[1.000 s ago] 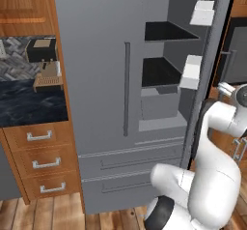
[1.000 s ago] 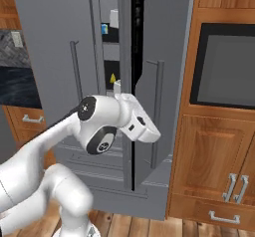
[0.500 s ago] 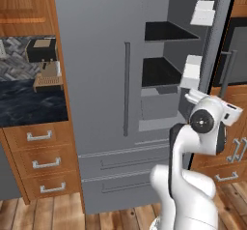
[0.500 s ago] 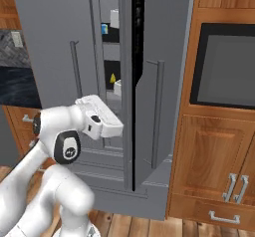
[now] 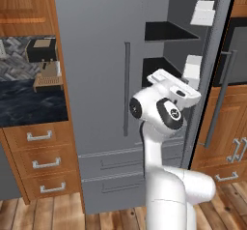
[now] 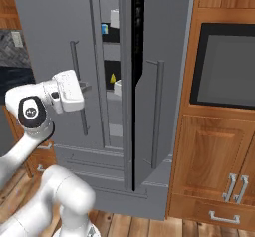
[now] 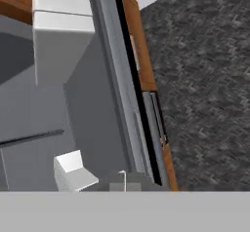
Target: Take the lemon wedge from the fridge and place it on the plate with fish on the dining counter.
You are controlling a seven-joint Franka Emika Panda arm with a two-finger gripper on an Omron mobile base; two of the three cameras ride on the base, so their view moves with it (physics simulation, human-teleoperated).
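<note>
The grey fridge [image 5: 96,79] stands with its left door closed and its right door [image 6: 159,91] ajar. Through the gap, the tiny yellow lemon wedge [image 6: 113,78] sits on a dark inner shelf. My gripper [image 6: 85,87] hangs in front of the left door at about the wedge's height, well to its left and apart from it. It is shut and holds nothing. In the hand view the fingertips [image 7: 123,180] sit together at the bottom, facing the door's edge and its white bins [image 7: 61,36]. The plate with fish and the dining counter are out of view.
A blue carton [image 6: 104,28] stands on a higher fridge shelf. White bins [image 5: 202,12] line the open door. Left of the fridge are a dark worktop with a coffee machine [image 5: 41,55] and wooden drawers [image 5: 38,161]. A built-in oven [image 6: 224,66] is at the right.
My arm has swung left and up, from beside the open door to in front of the fridge's closed left door. The gripper stayed shut. The fridge and lemon wedge have not moved.
</note>
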